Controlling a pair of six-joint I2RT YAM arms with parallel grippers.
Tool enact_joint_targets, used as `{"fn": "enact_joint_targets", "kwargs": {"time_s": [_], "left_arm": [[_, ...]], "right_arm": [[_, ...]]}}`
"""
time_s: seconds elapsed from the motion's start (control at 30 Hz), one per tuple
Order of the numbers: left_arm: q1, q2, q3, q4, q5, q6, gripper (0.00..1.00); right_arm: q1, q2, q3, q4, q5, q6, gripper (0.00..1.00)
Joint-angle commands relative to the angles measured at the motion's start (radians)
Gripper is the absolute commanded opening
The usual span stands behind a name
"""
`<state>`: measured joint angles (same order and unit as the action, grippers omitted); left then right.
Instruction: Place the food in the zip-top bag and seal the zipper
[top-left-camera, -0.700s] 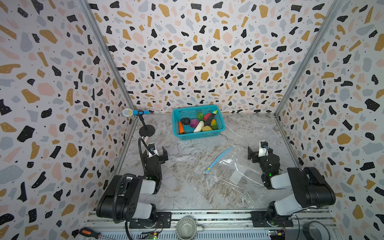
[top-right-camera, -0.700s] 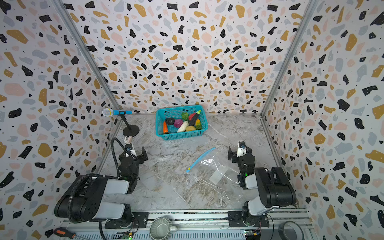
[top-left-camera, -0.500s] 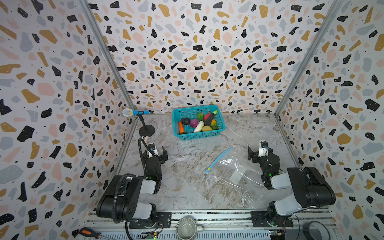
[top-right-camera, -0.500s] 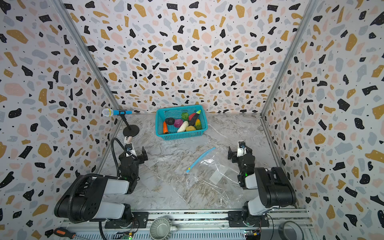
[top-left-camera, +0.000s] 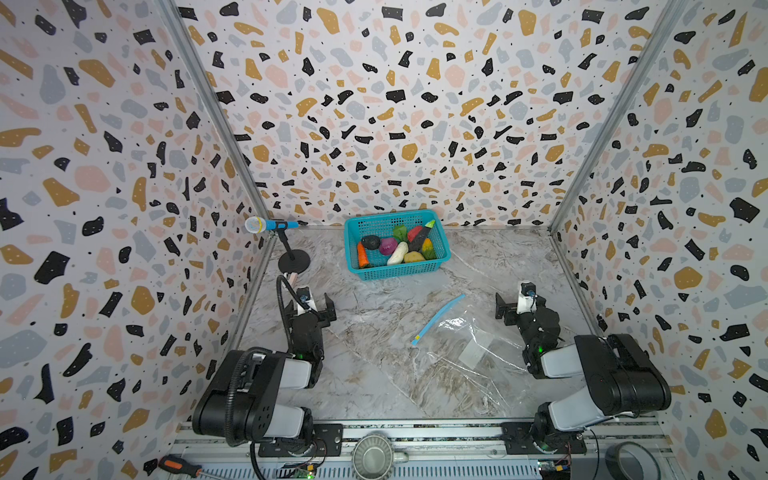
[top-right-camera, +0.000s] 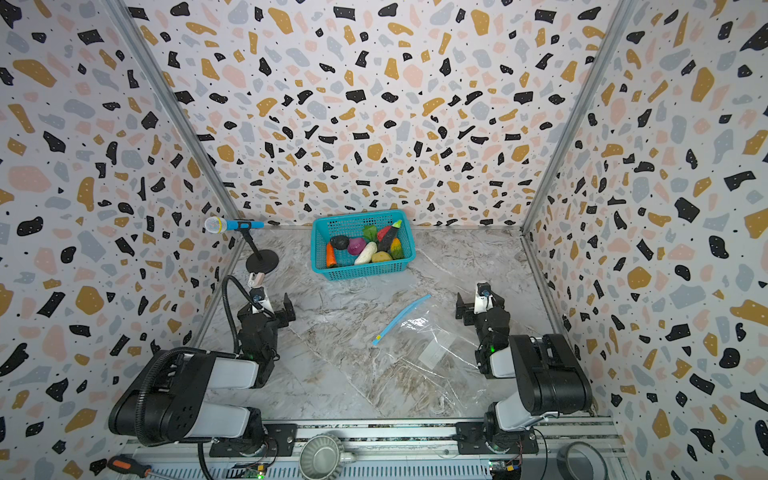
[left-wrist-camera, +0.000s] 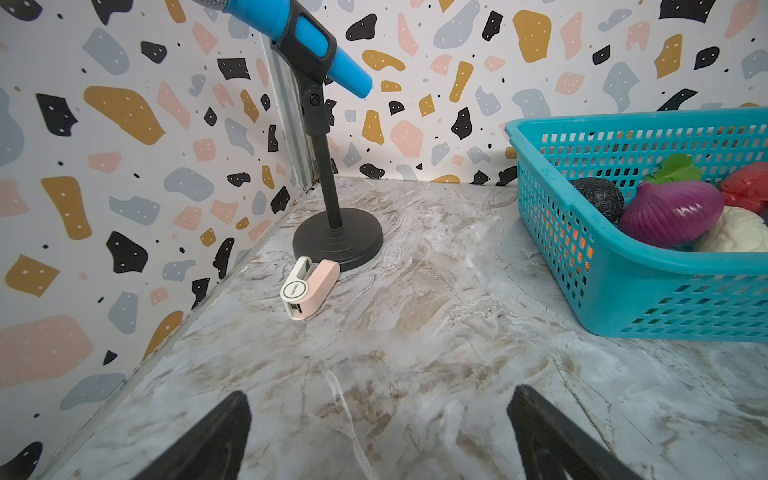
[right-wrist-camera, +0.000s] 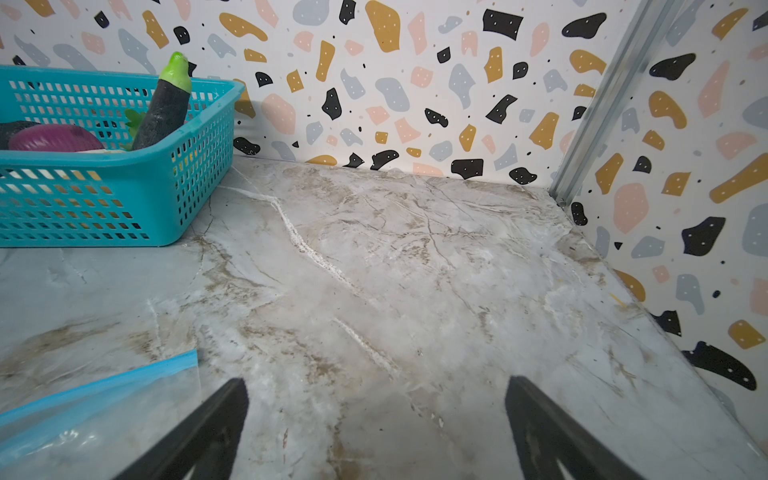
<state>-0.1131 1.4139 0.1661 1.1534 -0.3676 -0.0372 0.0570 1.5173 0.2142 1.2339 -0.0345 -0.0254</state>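
I had both arms parked low near the front of the desk (top-left-camera: 374, 316), the left arm (top-left-camera: 305, 328) on one side and the right arm (top-left-camera: 536, 328) on the other. The left jaws stood wide apart and held nothing. In the left wrist view the two dark fingers (left-wrist-camera: 216, 436) framed only bare marble. The right jaws were just as wide and just as empty, their fingers (right-wrist-camera: 208, 428) over bare desk as well.

The bag (top-left-camera: 457, 370) lay flat on the desk between the arms, nearer the right one and well apart from the basket (top-left-camera: 397, 272). Its zipper (top-left-camera: 438, 318) ran slantwise along the edge facing the basket, with the yellow slider (top-left-camera: 414, 343) at the strip's near end. A white label (top-left-camera: 473, 353) showed on the plastic. I could not tell whether the zipper was open or closed. In the right wrist view a corner of the bag lay just beside one finger.

All the food sat in the basket, which stood against the back wall: the carrot (top-left-camera: 363, 254), a dark lump (top-left-camera: 370, 242), the onion (top-left-camera: 387, 246), the radish (top-left-camera: 397, 252), the potato (top-left-camera: 413, 257), the corn (top-left-camera: 428, 248), the pepper (top-left-camera: 413, 232) and the leaves (top-left-camera: 400, 232). The eggplant (top-left-camera: 420, 239) leaned tilted, its green tip up by the rim.

A microphone (top-left-camera: 270, 225) stood on its stand (top-left-camera: 294, 261) in the back left corner. A pink and white gadget (left-wrist-camera: 309, 286) lay just beside the stand's base.
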Motion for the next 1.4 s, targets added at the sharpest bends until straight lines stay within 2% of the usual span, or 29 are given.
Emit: {"fn": "enact_joint_targets", "kwargs": {"time_s": [0.0,0.93,1.0,1.03,1.1,1.17,1.23,1.37], "left_arm": [[0.004,-0.015,0.0,0.052,-0.008,0.006,1.0],[0.004,-0.016,-0.003,0.054,-0.007,0.007,1.0],[0.004,-0.026,-0.004,0.066,-0.034,0.001,1.0],[0.003,-0.055,0.01,0.026,-0.074,-0.012,1.0],[-0.003,-0.147,0.083,-0.193,-0.163,-0.051,0.99],[-0.003,-0.21,0.144,-0.348,-0.263,-0.111,0.99],[-0.005,-0.255,0.204,-0.498,-0.344,-0.194,1.0],[-0.005,-0.262,0.355,-0.779,-0.405,-0.348,1.0]], "right_arm": [[-0.003,-0.01,0.007,0.009,-0.004,0.007,0.99],[-0.003,-0.016,-0.001,0.019,-0.004,0.003,0.99],[0.0,-0.02,-0.005,0.021,0.002,-0.001,0.99],[0.009,-0.025,-0.008,0.03,0.031,0.007,0.99],[0.038,-0.083,0.002,-0.043,0.15,0.017,0.99],[0.047,-0.185,0.046,-0.223,0.192,0.013,0.99],[0.055,-0.267,0.124,-0.435,0.256,0.071,0.99],[0.068,-0.338,0.277,-0.735,0.278,0.206,0.99]]}}
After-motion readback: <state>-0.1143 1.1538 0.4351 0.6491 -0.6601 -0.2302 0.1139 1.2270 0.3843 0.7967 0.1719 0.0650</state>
